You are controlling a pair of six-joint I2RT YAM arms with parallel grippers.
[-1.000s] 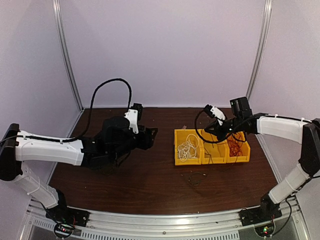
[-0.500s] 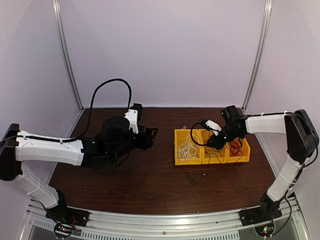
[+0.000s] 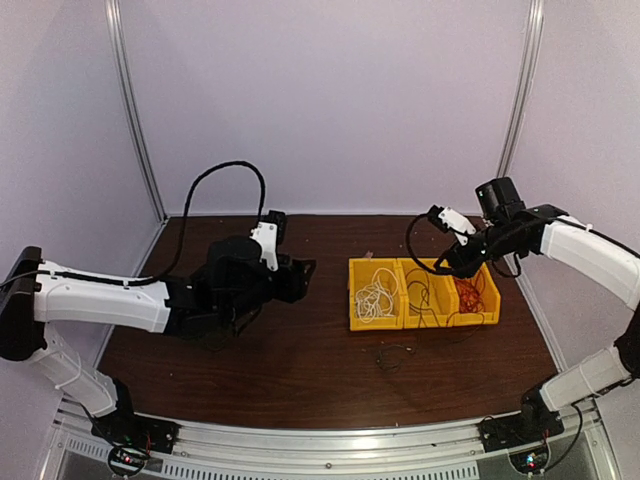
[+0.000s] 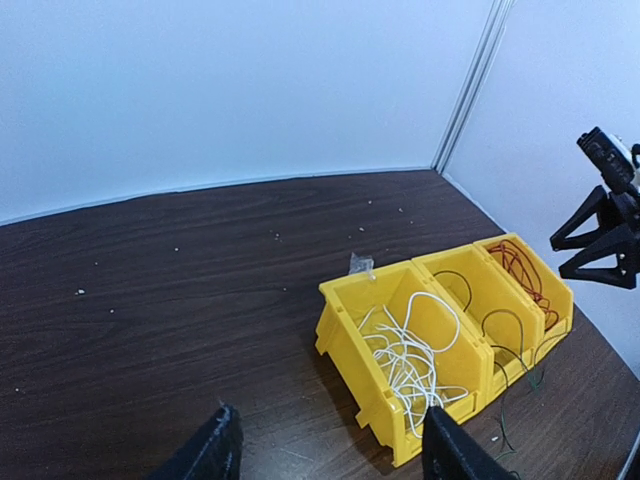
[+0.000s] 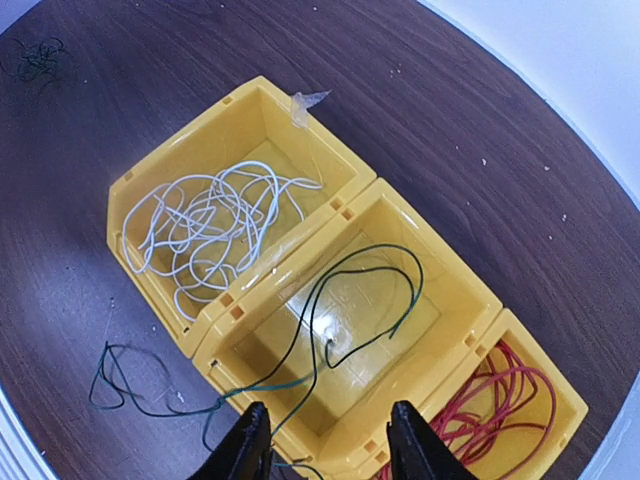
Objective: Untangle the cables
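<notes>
Over the middle bin (image 5: 445, 255), right gripper (image 5: 330, 445) and, well left of the bins, left gripper (image 4: 330, 450) hung part open, empty; best pinch the trailing dark cable (image 5: 312, 330) low

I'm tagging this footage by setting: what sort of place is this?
Probably a robotics lab cell: plain pale walls, white robot arms bolted to a metal rail, and a dark wooden table holding joined yellow plastic bins of thin cables.

White arms (image 3: 100, 302), blk joints, cables.

Even soft light; top view perhaps blurry.
</notes>
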